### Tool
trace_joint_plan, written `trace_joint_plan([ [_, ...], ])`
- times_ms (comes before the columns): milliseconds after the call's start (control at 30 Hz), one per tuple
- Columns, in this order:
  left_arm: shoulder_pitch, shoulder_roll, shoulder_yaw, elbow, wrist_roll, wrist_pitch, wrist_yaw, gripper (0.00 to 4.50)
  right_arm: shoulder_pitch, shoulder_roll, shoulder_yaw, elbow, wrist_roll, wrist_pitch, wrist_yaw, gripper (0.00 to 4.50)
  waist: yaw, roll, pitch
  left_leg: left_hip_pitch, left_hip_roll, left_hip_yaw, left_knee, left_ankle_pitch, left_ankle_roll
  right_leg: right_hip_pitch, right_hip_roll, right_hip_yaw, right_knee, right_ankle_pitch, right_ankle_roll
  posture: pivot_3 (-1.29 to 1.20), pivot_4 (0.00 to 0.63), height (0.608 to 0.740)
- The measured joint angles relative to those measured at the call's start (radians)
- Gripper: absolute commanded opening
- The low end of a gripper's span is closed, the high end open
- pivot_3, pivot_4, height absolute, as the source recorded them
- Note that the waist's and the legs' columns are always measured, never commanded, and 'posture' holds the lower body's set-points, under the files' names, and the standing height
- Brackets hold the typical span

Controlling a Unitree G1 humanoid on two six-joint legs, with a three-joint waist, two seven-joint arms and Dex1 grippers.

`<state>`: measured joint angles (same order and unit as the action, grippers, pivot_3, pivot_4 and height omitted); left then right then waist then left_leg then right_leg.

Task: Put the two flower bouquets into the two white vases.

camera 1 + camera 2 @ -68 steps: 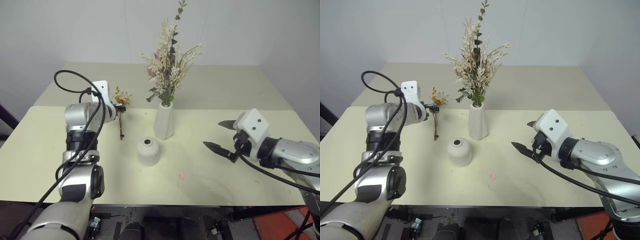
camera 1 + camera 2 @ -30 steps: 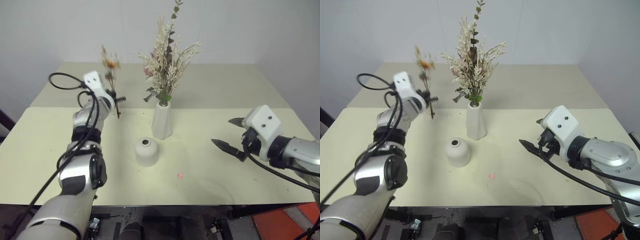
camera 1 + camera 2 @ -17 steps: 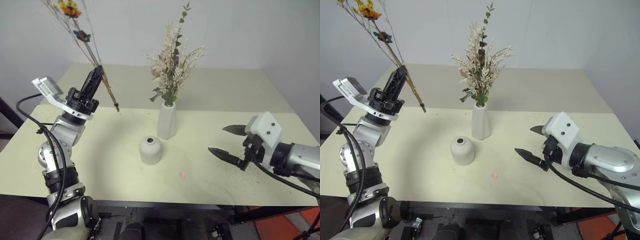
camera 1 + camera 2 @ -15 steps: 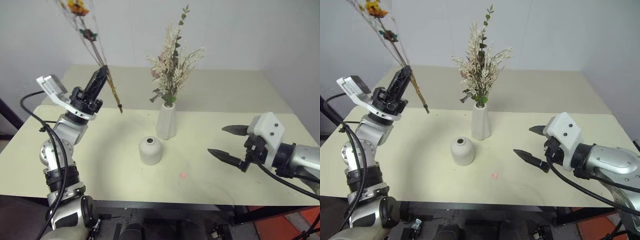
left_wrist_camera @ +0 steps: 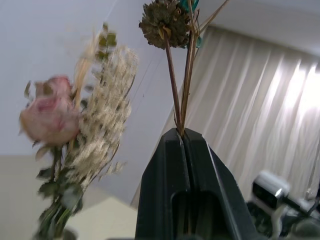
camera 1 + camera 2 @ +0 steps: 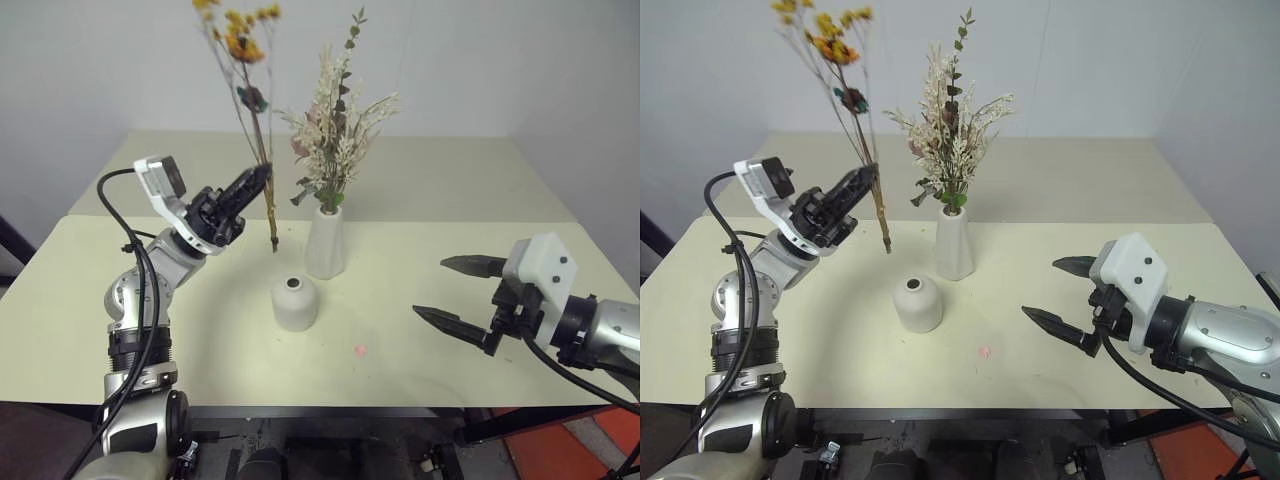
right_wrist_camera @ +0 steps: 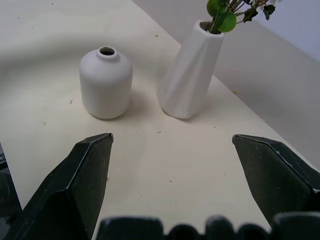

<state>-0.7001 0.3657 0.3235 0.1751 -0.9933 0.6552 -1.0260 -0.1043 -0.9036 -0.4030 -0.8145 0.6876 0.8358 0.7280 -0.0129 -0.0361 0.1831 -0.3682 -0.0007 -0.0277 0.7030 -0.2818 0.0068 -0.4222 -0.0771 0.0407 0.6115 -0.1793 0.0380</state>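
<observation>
The left gripper (image 6: 262, 176), jaws clamped on the upright sprig (image 6: 262, 160), holds its stem above and behind the squat vase (image 6: 294, 303).

- Both head eyes look forward and down over the pale yellow bench (image 6: 420, 190), same scene, slightly offset.
- Left wrist cam faces up along its black pincer (image 5: 183, 137), very close.
- Right wrist cam sits low, facing both matte white ceramic vases (image 7: 106, 82), which the head views share.

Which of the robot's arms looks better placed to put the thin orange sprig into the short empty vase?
Left, probably. Its left gripper is shut on the sprig, stem end hanging near the short vase. The right gripper is open, empty and off to the side.
</observation>
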Motion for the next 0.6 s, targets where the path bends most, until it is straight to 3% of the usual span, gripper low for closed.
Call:
trace_joint_plan([
  [600,0.013,-0.019,-0.051,0.17,0.101,-0.006,-0.077,0.01,-0.005,0.0,0.074,0.002,-0.059,-0.021,-0.055,4.5,0.0,0.0,0.0,-0.001,0.0,0.0,-0.001,-0.001,0.001,-0.001,0.0,0.0,-0.001,0.0,0.0,0.0,0.15,0.74],
])
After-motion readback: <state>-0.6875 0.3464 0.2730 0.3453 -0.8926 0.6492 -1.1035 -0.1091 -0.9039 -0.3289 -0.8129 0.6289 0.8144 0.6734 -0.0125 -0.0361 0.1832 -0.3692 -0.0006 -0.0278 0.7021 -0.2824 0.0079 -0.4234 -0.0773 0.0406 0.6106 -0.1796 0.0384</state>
